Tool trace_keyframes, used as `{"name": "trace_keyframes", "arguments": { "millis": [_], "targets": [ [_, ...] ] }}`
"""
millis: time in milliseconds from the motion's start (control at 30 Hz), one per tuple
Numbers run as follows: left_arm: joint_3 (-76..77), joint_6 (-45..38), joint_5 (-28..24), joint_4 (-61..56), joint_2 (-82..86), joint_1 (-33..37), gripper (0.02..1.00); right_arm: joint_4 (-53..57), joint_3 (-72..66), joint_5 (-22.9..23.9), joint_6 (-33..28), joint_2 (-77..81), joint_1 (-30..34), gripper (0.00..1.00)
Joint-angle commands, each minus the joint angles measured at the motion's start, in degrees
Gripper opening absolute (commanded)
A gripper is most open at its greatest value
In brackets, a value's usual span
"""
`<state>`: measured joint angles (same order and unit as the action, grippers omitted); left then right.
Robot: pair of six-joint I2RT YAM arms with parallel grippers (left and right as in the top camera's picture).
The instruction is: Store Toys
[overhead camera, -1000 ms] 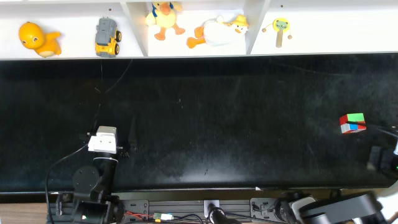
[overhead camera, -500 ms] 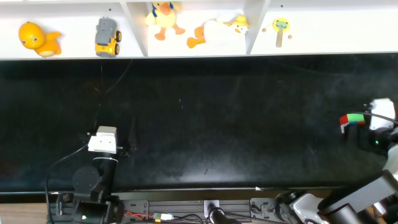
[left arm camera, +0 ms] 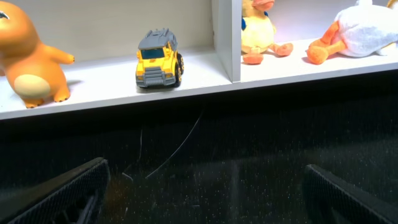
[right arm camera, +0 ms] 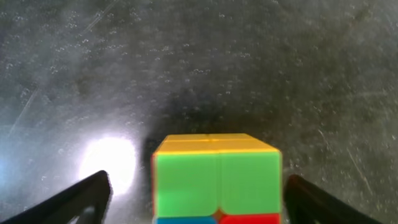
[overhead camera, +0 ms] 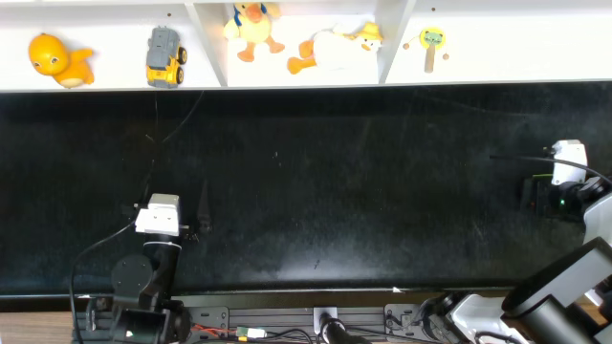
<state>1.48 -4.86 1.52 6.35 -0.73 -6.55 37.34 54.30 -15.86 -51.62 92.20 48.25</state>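
Note:
A colour cube (right arm camera: pixel 216 180) with a green face and a yellow top lies on the black table near its right edge. My right gripper (right arm camera: pixel 196 182) is open, with one finger on each side of the cube and apart from it. In the top view the right gripper (overhead camera: pixel 537 196) covers the cube. My left gripper (overhead camera: pixel 203 208) is held well above the table at the front left. It stands open (left arm camera: pixel 205 167) with nothing between its fingers, facing the white shelf (left arm camera: pixel 186 78).
The shelf (overhead camera: pixel 306 81) along the back holds an orange figure (overhead camera: pixel 59 57), a yellow truck (overhead camera: pixel 164 54), a plush duck (overhead camera: pixel 253 27), a white plush duck (overhead camera: pixel 335 46) and a green rattle (overhead camera: pixel 432 43). The black tabletop (overhead camera: pixel 335 182) lies bare between the arms.
The right arm has swung in from the table's right front corner and come down over the cube, which the top view now hides. The left arm has not moved.

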Motion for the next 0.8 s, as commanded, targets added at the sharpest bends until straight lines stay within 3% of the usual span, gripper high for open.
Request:
{"name": "trace_keyframes", "arguments": {
  "millis": [33, 133, 233, 533, 800],
  "targets": [
    [-0.3, -1.1, -0.5, -0.2, 0.6, 0.2, 0.998, -0.2, 0.3, 1.0, 2.1, 0.4, -0.1, 0.772],
    [-0.3, -1.1, -0.5, -0.2, 0.6, 0.2, 0.998, 0.1, 0.3, 2.0, 2.4, 0.4, -0.1, 0.595],
    [-0.3, -1.1, -0.5, -0.2, 0.6, 0.2, 0.996, 0.3, 0.3, 2.4, 2.4, 0.4, -0.2, 0.518],
    [-0.3, -1.1, -0.5, -0.2, 0.6, 0.2, 0.998, 0.2, 3.6, 2.4, 6.1, -0.3, -1.8, 0.470],
    [-0.3, -1.1, -0.5, -0.2, 0.6, 0.2, 0.998, 3.2, 17.8, 2.4, 10.0, 0.4, -8.0, 0.470]
  ]
}}
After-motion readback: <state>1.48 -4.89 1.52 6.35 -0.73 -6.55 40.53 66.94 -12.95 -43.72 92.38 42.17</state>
